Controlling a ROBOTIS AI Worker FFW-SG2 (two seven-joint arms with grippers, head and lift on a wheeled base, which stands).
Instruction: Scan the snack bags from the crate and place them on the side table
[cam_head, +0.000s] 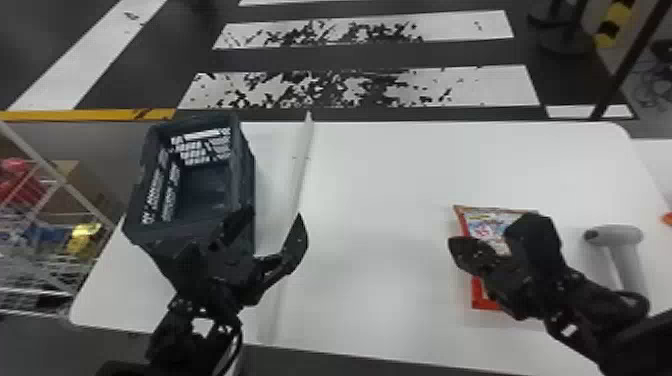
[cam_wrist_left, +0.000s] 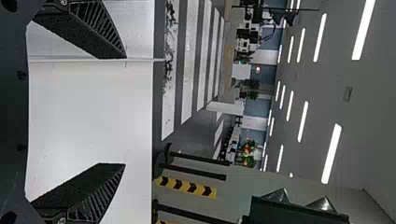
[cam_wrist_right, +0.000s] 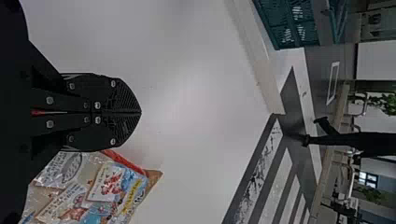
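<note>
In the head view my left gripper (cam_head: 276, 216) is open above the table, by the near right corner of the dark crate (cam_head: 247, 165). Nothing is between the fingers of this gripper (cam_wrist_left: 124, 111) in the left wrist view. The right gripper (cam_head: 456, 245) is over the table's right part, partly covering a red-edged snack bag (cam_head: 485, 227) that lies flat. Seen from the right wrist, the gripper (cam_wrist_right: 140, 112) has its fingers pressed together, with the snack bag (cam_wrist_right: 112, 184) beside them. A grey scanner (cam_head: 614, 235) stands to the right of the bag.
A raised white divider (cam_head: 300, 165) runs across the white table (cam_head: 380, 175) between crate and bag. At the far left is a wire rack (cam_head: 55, 177) with red, blue and yellow packages. Another white surface (cam_head: 655, 155) adjoins on the right, with an orange item (cam_head: 667, 218) at the view's edge.
</note>
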